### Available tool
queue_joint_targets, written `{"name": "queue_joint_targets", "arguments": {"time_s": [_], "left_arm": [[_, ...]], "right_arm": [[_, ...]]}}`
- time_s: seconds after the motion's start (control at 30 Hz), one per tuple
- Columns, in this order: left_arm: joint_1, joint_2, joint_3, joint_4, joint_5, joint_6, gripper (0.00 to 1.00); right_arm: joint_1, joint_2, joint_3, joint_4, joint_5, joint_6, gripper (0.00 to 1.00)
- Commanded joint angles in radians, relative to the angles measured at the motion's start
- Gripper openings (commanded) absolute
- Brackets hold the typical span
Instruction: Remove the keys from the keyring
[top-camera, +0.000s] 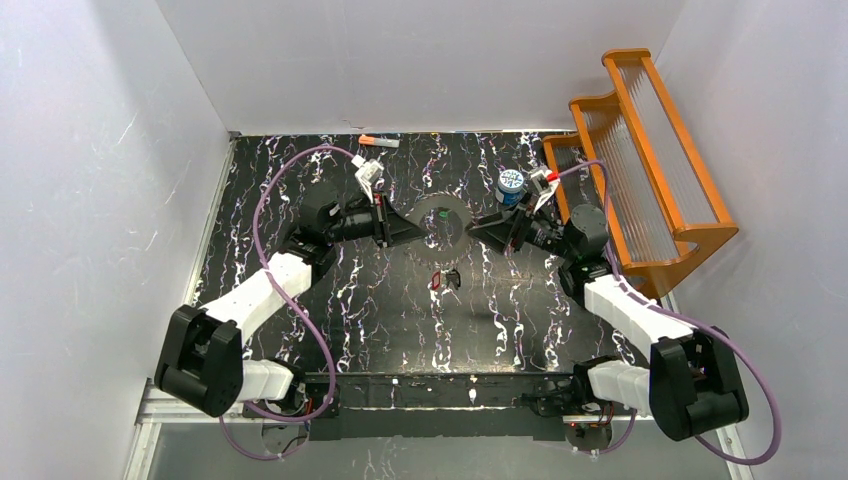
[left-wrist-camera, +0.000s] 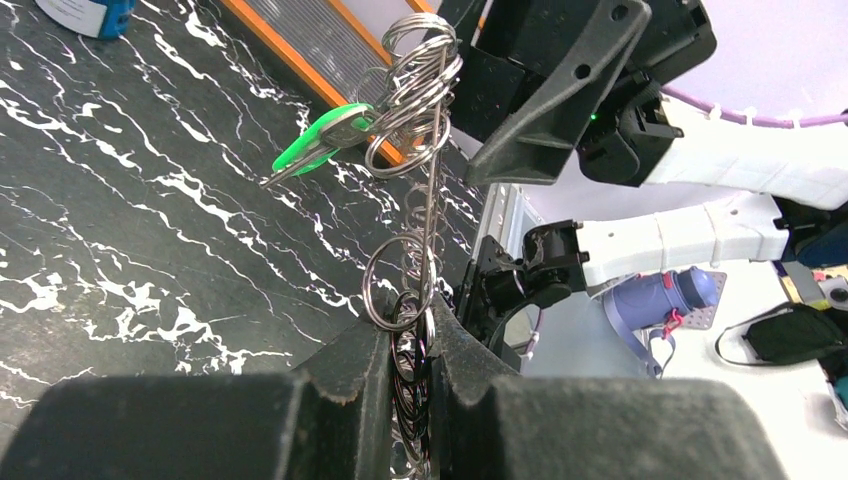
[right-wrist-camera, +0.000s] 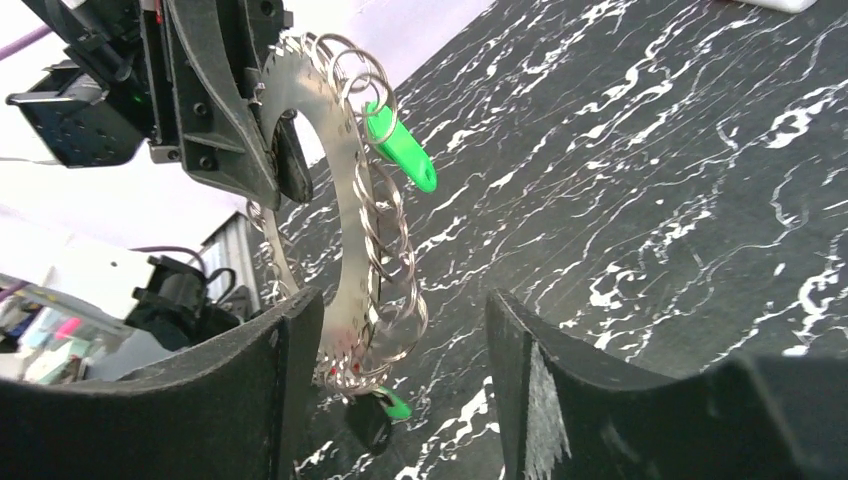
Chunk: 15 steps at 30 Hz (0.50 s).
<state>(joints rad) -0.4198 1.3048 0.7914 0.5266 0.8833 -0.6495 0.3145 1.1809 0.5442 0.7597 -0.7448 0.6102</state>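
Note:
The keyring (top-camera: 440, 222), a flat toothed metal ring hung with several small wire rings, is held flat above the table's middle. My left gripper (left-wrist-camera: 418, 325) is shut on its rim. In the top view the left gripper (top-camera: 412, 231) is at the ring's left side. My right gripper (right-wrist-camera: 400, 380) is open, and the keyring (right-wrist-camera: 335, 250) is between its fingers, close to the left finger (right-wrist-camera: 285, 385). A green key (left-wrist-camera: 318, 140) hangs from the small rings; it is the green key (right-wrist-camera: 402, 150) in the right wrist view. A red key (top-camera: 437, 280) hangs from the small rings too.
A blue-and-white canister (top-camera: 511, 186) stands behind the right gripper (top-camera: 478, 226). An orange wooden rack (top-camera: 640, 160) fills the back right. An orange-and-grey stick (top-camera: 378, 142) lies by the back wall. A dark piece with a green bit (right-wrist-camera: 380, 415) shows below the ring.

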Motion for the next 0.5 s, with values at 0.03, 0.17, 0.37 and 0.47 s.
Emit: {"name": "queue_joint_targets", "arguments": {"time_s": [0.03,0.17,0.37,0.47], "left_arm": [[0.037,-0.072,-0.010,0.045,-0.037,-0.025,0.00],[0.054,-0.081,-0.015,0.044,-0.056,-0.038,0.00],[0.061,-0.094,-0.015,0.044,-0.060,-0.042,0.00],[0.062,-0.096,-0.016,0.046,-0.059,-0.042,0.00]], "right_arm": [[0.022,-0.074,-0.031,-0.053,0.094,-0.133,0.72],[0.090,-0.113,-0.096,-0.049,0.183,-0.202,0.75],[0.221,-0.096,-0.191,0.080,0.278,-0.277,0.73],[0.266,-0.048,-0.209,0.163,0.300,-0.285,0.71]]}}
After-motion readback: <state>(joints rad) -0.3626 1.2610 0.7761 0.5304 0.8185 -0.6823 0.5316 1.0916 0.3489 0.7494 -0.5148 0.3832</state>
